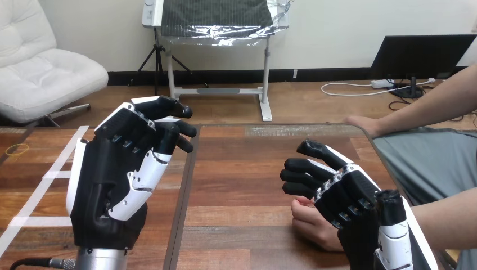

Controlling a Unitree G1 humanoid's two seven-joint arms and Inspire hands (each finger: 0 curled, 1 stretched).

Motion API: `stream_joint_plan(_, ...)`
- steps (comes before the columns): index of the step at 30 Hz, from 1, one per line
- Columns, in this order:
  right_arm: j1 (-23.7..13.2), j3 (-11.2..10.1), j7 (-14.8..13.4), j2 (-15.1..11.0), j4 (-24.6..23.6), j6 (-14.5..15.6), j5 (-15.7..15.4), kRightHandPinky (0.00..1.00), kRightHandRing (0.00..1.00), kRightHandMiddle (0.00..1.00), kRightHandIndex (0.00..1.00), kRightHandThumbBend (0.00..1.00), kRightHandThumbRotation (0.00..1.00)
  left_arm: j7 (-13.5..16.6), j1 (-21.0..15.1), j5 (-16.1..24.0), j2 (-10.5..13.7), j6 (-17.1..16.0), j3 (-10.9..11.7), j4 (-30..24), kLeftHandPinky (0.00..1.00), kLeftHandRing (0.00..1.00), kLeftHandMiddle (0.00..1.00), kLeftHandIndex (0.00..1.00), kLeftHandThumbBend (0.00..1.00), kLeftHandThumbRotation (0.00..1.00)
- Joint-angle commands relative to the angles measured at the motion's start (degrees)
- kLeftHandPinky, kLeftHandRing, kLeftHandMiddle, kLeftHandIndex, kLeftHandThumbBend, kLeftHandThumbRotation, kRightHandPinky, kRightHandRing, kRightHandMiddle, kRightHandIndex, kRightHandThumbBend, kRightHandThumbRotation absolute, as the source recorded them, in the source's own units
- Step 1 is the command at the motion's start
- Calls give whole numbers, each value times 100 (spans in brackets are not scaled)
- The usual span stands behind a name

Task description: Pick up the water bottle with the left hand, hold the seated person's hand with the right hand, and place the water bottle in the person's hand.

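Brown wooden plank table (242, 185) across the lower frame, marked with strips of white tape (56, 163) at lower left.

Lower left of frame: black-and-white left hand (107, 185), raised above the table on its silver forearm. Fingers loosely bent and pointing toward frame centre, thumb lying along the palm. Grips nothing and touches nothing.

Lower right of frame: black-and-white right hand (349, 208), palm turned up, fingers (304, 174) only slightly bent and reaching toward frame centre. Hovers directly over the person's hand at lower right (312, 225), which rests on the table as a loose fist, partly covered by the robot palm. Fingers pass above the fist rather than round it. Cannot tell whether the palm touches it.

Upper right of frame: the person's second hand (360, 121), lying flat at the far edge of the table, well apart from both robot hands.
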Motion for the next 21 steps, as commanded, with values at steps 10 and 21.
stream_joint_plan(10, -199, -47, -19, 21, -250, -31, -22, 76, 77, 78, 82, 57, 100, -26, 392, -48, -18, 18, -175, -220, 42, 53, 61, 56, 48, 33)
stream_joint_plan(21, -200, -49, -2, 17, -230, -62, -23, 76, 77, 78, 82, 56, 100, 65, 455, 400, 60, 24, -144, -289, 53, 72, 79, 80, 86, 3)
